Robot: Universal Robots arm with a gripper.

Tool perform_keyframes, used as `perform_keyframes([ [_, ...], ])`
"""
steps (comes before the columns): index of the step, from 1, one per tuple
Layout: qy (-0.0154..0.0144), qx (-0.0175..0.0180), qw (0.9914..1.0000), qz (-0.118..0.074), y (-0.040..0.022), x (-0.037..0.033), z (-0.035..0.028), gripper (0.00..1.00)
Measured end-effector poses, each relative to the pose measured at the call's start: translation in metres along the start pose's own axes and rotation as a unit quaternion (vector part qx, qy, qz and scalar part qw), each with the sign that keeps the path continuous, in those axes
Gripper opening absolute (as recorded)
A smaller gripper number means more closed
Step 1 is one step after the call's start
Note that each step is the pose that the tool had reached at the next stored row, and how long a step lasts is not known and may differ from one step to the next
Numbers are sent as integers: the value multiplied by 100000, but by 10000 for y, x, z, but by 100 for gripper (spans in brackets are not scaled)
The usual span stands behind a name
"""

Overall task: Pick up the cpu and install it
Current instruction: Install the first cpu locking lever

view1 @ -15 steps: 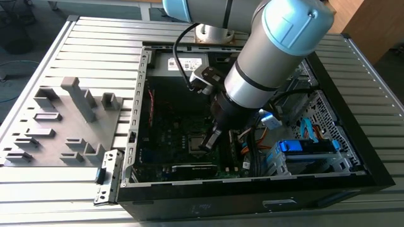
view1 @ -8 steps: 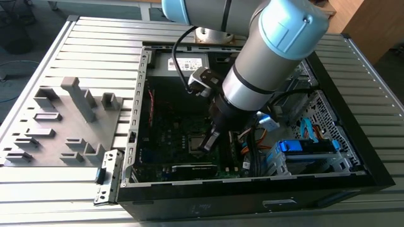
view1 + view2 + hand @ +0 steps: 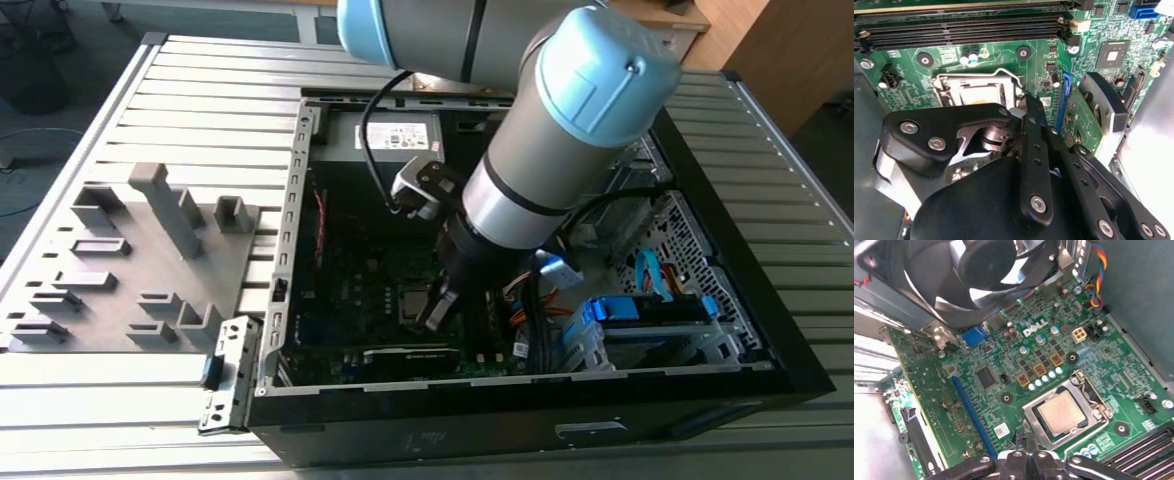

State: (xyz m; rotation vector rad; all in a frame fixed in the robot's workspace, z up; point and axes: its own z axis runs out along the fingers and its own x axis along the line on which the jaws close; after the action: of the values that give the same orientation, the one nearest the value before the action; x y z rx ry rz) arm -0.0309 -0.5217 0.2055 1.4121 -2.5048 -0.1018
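A: The gripper [image 3: 1026,452] hangs low in the first wrist view; I cannot tell whether it is open or closed.

B: The cpu [image 3: 1061,413] lies in the socket frame [image 3: 1035,426], centre-right. A nudge could skew it and bend pins.

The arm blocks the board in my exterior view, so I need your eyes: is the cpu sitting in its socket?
Observer: Yes. In the first wrist view the cpu lies flat inside the silver socket frame.
Operator: Where is the gripper relative to it?
Observer: The gripper is beside one corner of that frame, on the side toward the long blue slot, not over the cpu.
Operator: Is anything lying on the chip?
Observer: No. Its pale top is bare in the first wrist view.
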Motion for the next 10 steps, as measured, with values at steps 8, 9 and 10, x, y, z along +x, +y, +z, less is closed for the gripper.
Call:
perform_keyframes([
  [8, 377, 221, 99999, 131, -20, -19, 99, 11],
  [9, 395, 229, 99999, 155, -21, -20, 106, 11],
  [10, 399, 227, 99999, 191, -24, -22, 110, 11],
])
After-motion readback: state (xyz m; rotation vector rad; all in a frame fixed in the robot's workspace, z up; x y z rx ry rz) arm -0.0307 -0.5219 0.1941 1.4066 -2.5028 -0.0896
